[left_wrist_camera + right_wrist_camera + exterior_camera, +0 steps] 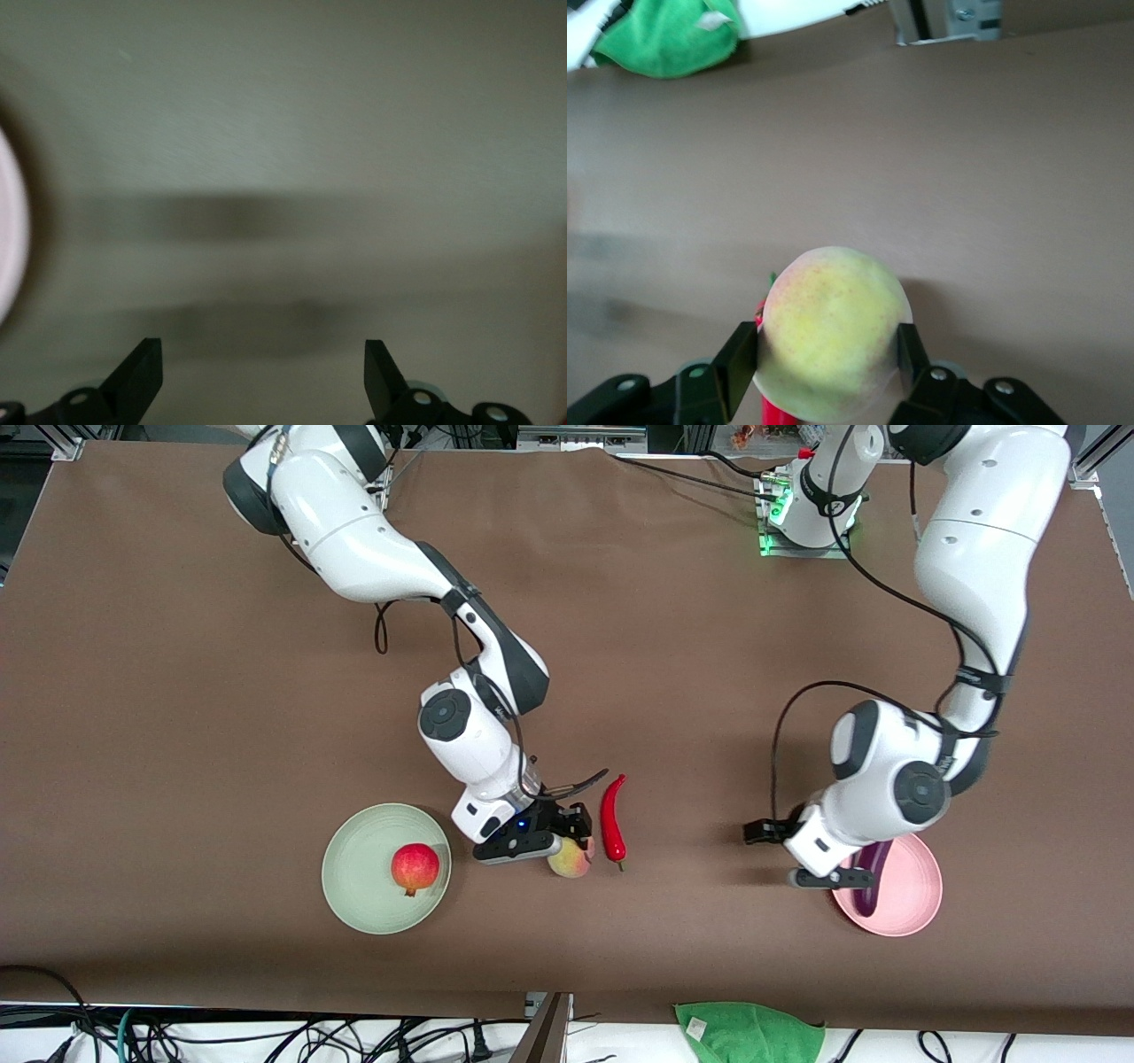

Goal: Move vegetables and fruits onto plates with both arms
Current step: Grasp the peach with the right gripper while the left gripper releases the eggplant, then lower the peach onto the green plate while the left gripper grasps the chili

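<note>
My right gripper (567, 841) is shut on the yellow-pink peach (570, 860), clear of the table; in the right wrist view its fingers (740, 359) press both sides of the peach (833, 328). The red chili pepper (613, 819) lies on the table beside the peach and peeks out under it (775, 412). The red pomegranate (415, 868) sits on the mint green plate (363, 868). The purple eggplant (873, 877) lies on the pink plate (912, 886), partly hidden by the left arm. My left gripper (791, 857) is open and empty (261, 381) over bare table beside the pink plate (9, 230).
A green cloth (749, 1032) lies at the table's edge nearest the front camera and shows in the right wrist view (664, 40). Cables hang below that edge. The brown table top (177, 735) stretches toward the arms' bases.
</note>
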You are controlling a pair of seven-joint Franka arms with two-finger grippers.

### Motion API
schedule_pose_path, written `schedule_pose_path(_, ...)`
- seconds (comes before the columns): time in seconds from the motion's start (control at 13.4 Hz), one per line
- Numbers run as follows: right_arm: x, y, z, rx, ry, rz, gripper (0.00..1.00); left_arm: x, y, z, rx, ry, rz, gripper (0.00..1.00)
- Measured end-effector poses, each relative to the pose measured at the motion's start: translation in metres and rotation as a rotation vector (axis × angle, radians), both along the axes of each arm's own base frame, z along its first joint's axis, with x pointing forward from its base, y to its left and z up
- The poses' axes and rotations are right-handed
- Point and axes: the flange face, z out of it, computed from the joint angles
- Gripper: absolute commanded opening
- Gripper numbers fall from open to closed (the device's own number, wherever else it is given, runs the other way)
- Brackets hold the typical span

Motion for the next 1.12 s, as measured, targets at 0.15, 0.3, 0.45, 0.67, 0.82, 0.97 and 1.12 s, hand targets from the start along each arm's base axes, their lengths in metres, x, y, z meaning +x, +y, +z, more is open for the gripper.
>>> schedule_pose_path(0.15,0.012,-0.032,0.012,-0.08,0.045,0.082,0.21,-0.012,-0.044,-0.001,-0.004,0.022,0.048,1.0)
schedule_pose_path(0.3,0.03,-0.081,0.018,-0.149,0.086,0.169,0.21,-0.026,-0.088,-0.006,-0.009,0.034,0.082,1.0)
schedule_pose_path(0.45,0.049,-0.136,0.021,-0.192,0.109,0.249,0.21,-0.042,-0.131,-0.017,-0.016,0.03,0.109,1.0)
schedule_pose_path(0.67,0.062,-0.197,0.034,-0.182,0.161,0.337,0.21,-0.06,-0.182,-0.028,-0.026,0.028,0.128,1.0)
schedule_pose_path(0.82,0.064,-0.223,0.047,-0.186,0.176,0.388,0.21,-0.066,-0.213,-0.029,-0.025,0.014,0.141,1.0)
schedule_pose_path(0.97,0.067,-0.242,0.054,-0.196,0.168,0.448,0.21,-0.07,-0.24,-0.034,0.008,-0.03,0.137,1.0)
schedule_pose_path(1.12,0.071,-0.261,0.053,-0.205,0.15,0.501,0.21,-0.07,-0.253,-0.043,0.041,-0.071,0.111,0.92)
